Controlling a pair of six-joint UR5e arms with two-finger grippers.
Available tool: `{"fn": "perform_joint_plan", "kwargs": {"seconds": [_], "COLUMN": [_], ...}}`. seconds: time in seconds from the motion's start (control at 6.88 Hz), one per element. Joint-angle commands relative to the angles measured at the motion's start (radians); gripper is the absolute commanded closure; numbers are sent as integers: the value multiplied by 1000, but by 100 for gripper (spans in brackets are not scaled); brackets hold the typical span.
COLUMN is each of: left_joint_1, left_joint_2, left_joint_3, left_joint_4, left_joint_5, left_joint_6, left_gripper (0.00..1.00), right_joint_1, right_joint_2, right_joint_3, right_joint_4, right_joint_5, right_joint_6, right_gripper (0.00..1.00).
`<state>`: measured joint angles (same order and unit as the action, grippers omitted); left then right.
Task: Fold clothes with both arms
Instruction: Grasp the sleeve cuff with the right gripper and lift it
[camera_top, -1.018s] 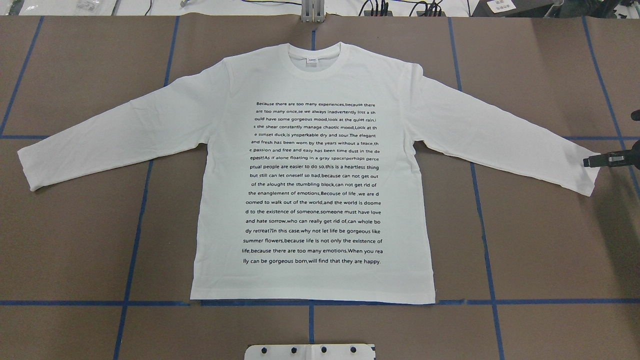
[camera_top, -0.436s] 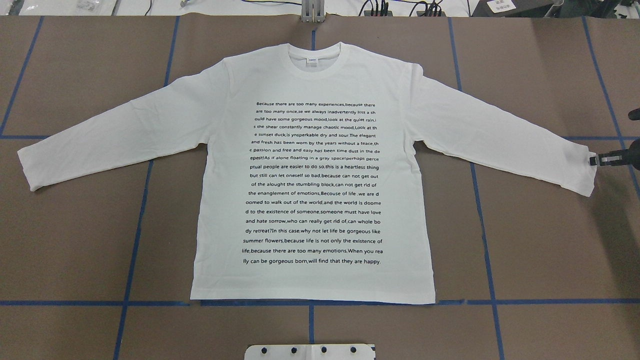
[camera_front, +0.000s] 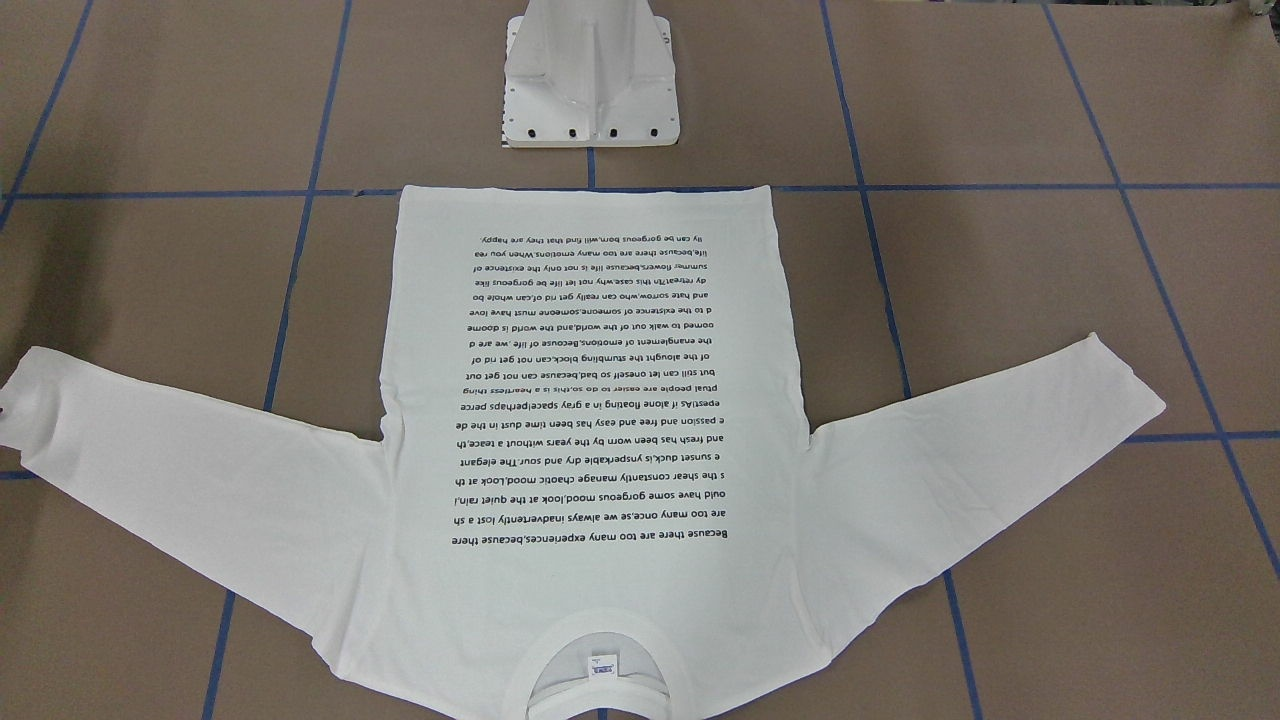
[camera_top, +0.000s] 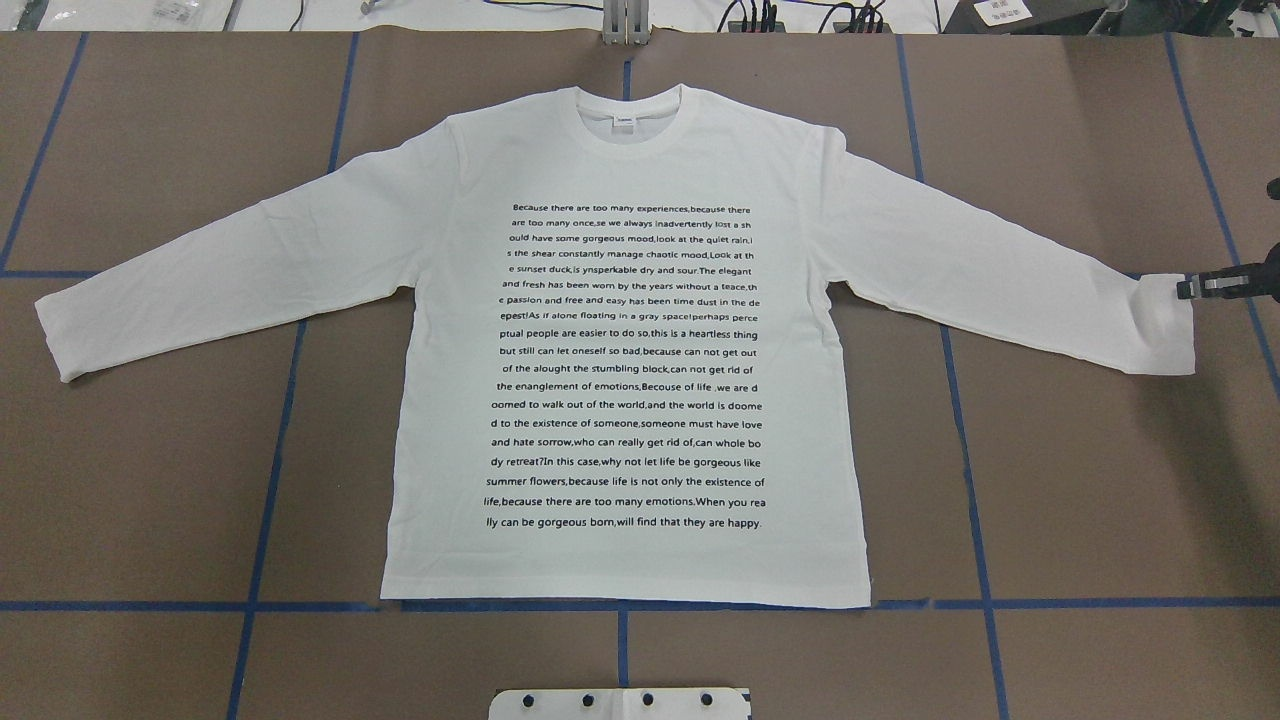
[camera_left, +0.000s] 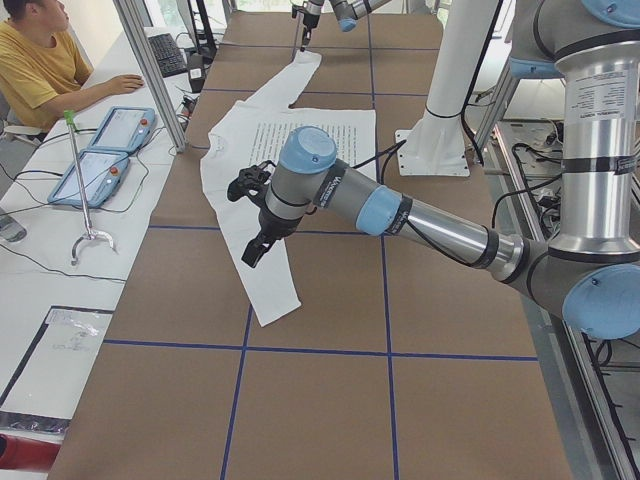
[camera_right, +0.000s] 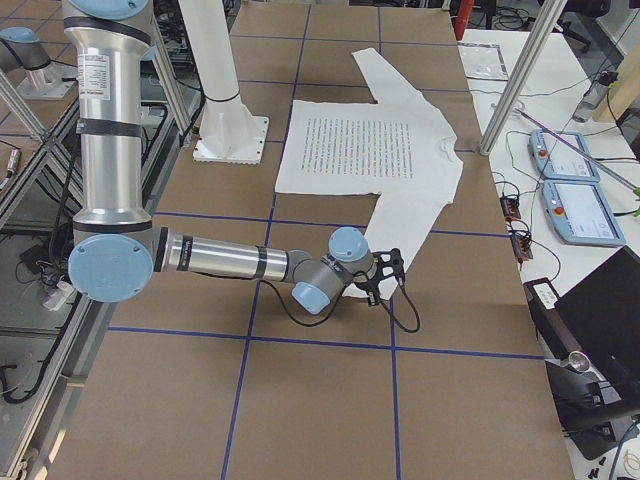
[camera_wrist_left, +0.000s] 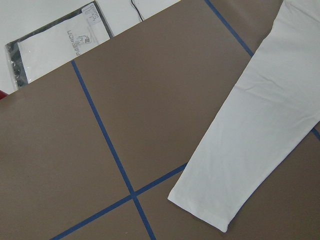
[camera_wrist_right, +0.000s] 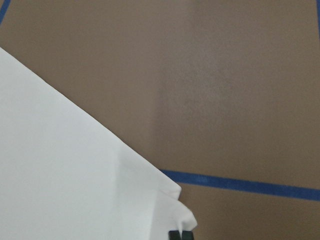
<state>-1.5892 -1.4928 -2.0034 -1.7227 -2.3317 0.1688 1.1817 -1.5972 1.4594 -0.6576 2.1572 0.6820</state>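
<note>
The clothes are one white long-sleeved shirt (camera_top: 620, 350) lying flat on the brown table, text side up, collar toward the far edge. My right gripper (camera_top: 1188, 289) is at the end of the right sleeve, shut on the cuff's upper corner. In the right wrist view the cloth corner (camera_wrist_right: 175, 210) sits pinched just above a fingertip. The exterior right view shows this gripper (camera_right: 388, 268) low over the table. My left gripper (camera_left: 250, 252) hovers above the left sleeve (camera_left: 262, 270); I cannot tell whether it is open or shut. The left cuff (camera_wrist_left: 220, 200) lies flat.
The white pedestal base (camera_front: 590, 90) stands just behind the shirt's hem. Blue tape lines (camera_top: 270, 450) grid the table. A person (camera_left: 40, 60) sits at a side table with two pendants (camera_left: 100, 150). A plastic bag (camera_wrist_left: 60, 40) lies off the table's left end.
My right gripper has moved toward the far side of the table with the cuff corner in it, so the sleeve end is now pulled up and squared. The rest of the shirt is unchanged.
</note>
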Motion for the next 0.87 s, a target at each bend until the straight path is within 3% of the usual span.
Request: {"fn": "perform_joint_plan", "kwargs": {"seconds": [0.0,0.15,0.29,0.44,0.58,0.73], "left_joint_1": [0,0,0,0,0,0], "left_joint_2": [2,2,3,2,3,5], "left_joint_3": [2,2,5,8,9,11], "left_joint_4": [0,0,0,0,0,0], "left_joint_5": [0,0,0,0,0,0], "left_joint_6": [4,4,4,6,6,6], "left_gripper": [0,0,0,0,0,0], "right_joint_1": [42,44,46,36,-23,-52], "right_joint_2": [16,87,226,420,588,668], "right_joint_3": [305,461,552,559,544,508], "right_joint_4": [-389,-657,-932,-1161,-1298,-1300], "right_joint_5": [21,15,7,-2,-43,-54], "right_joint_6": [-4,-4,-2,7,11,13], "right_gripper": [100,100,100,100,100,100]}}
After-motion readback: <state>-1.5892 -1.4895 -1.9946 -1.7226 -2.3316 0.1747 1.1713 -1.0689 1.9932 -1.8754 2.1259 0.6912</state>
